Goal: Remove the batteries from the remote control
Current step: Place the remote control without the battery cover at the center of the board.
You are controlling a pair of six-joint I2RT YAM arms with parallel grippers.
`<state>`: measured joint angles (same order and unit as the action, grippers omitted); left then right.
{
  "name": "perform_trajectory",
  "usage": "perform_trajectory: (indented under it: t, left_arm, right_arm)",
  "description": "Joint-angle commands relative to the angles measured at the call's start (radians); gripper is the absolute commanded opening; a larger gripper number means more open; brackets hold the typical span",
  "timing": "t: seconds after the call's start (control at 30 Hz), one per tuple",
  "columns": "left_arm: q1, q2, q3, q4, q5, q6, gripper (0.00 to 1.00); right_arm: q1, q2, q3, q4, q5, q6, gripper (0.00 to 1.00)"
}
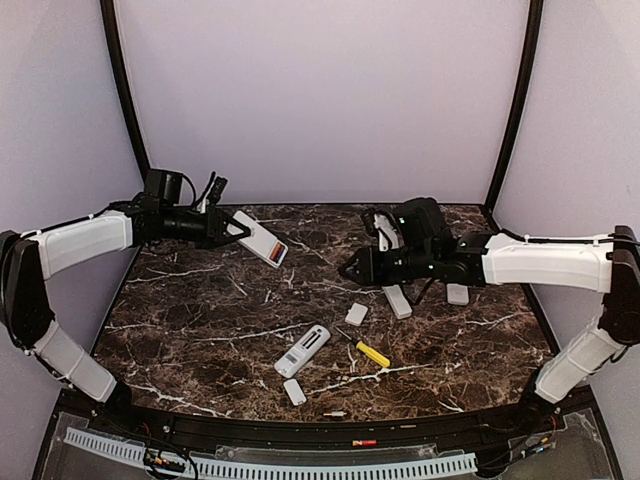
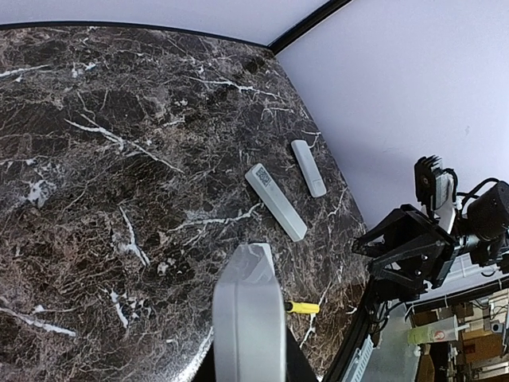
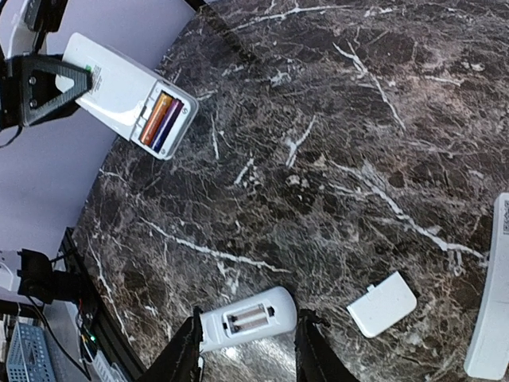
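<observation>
White remote (image 2: 248,318) sits clamped in the left gripper (image 1: 228,228), its batteries (image 3: 161,121) exposed at the free end; right gripper (image 1: 352,270) hangs open, empty, and should approach squarely, prying one cell's end first.

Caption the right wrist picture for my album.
Left claw holds a white remote, two batteries showing; a second remote lies open on the table.

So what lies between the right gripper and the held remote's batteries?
Nothing. In the top view, only bare table separates the right gripper from the batteries in the held remote.
</observation>
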<state>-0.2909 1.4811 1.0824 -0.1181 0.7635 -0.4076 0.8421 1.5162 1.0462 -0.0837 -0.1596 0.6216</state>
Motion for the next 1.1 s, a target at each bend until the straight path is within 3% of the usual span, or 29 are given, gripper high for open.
perform_trajectory:
  t: [0.0, 0.3, 1.07]
  left_arm:
    - [-0.014, 0.046, 0.046, -0.082, 0.043, 0.043, 0.0]
    - [-0.017, 0.135, 0.067, -0.311, 0.048, 0.171, 0.07]
    - [-0.017, 0.367, 0.1, -0.467, 0.078, 0.229, 0.27]
  right_arm:
    - [-0.003, -0.061, -0.066, -0.131, 0.034, -0.032, 0.42]
    - [0.055, -0.13, -0.198, -0.261, 0.063, -0.014, 0.6]
    - [0.159, 0.085, -0.153, -0.334, 0.14, -0.012, 0.58]
